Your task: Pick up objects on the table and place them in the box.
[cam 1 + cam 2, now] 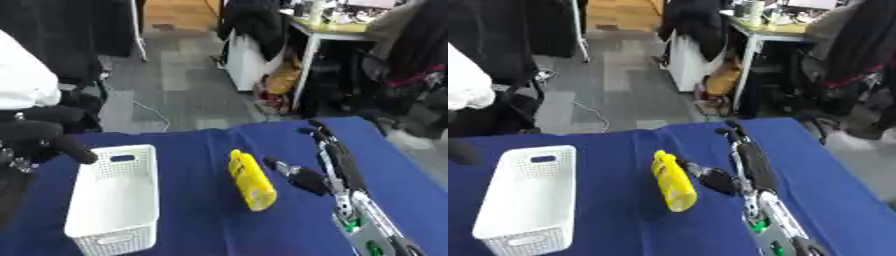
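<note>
Left eye view shows the right hand [308, 172], fingers straight and holding nothing, just right of the yellow bottle [251, 180], which lies lengthwise alongside them, the white box [115, 200] farther left.

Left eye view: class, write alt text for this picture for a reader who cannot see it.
A yellow bottle lies on its side on a blue table, between a white box with nothing visible inside on the left and the right robot hand, open beside the bottle and not touching it. The left robot hand shows at the left edge.
</note>
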Robot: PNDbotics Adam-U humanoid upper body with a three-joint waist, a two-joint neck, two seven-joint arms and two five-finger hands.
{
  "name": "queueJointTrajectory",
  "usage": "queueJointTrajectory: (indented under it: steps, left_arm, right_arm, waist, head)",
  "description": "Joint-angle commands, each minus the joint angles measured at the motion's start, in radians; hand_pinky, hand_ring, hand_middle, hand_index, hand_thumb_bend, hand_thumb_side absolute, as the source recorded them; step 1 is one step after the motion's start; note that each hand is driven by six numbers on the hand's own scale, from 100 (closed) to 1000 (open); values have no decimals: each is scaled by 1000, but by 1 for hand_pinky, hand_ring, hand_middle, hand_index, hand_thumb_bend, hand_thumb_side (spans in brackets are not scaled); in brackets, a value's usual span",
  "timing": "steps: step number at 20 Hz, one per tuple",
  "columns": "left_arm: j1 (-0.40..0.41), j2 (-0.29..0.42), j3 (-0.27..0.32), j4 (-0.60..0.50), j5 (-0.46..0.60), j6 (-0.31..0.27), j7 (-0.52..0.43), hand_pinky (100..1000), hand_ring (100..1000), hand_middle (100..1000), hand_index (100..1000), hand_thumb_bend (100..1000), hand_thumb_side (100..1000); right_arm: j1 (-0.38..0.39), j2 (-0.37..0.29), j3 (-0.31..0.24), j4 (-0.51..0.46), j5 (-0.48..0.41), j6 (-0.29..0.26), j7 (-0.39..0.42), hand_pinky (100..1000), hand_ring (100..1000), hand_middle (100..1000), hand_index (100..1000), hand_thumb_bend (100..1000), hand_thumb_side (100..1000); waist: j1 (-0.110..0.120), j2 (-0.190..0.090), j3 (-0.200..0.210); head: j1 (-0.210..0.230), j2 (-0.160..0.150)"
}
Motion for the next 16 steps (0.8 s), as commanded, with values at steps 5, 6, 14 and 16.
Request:
queueJointTrajectory:
  steps: [5, 6, 14, 16]
  left_arm:
    - [-31, 6, 0, -13, 8, 1, -2, 627, 589, 832, 837, 186, 834]
    - [-33, 5, -1, -13, 8, 2, -3, 627, 589, 833, 837, 186, 834]
    - [-52, -3, -4, -13, 16, 11, -14, 627, 590, 832, 838, 189, 836]
    - [-56, -4, -2, -13, 20, 13, -12, 627, 591, 831, 838, 191, 835]
  right_arm:
    - [-43, -14, 15, 37, 7, -18, 13, 728, 835, 941, 849, 827, 830]
    - [-47, -15, 18, 47, 14, -22, 16, 729, 830, 935, 851, 833, 839]
    - [-80, -33, 28, 101, 54, -45, 15, 736, 823, 919, 846, 784, 961]
    - [-88, -33, 29, 114, 54, -48, 14, 735, 819, 914, 844, 783, 972]
  waist:
    - [0, 1, 8]
    - [-1, 3, 10]
    - [-7, 9, 26]
    - [-9, 9, 30]
  head:
    - [-28, -40]
    - [-30, -43]
    - [-44, -55]
    - [-46, -55]
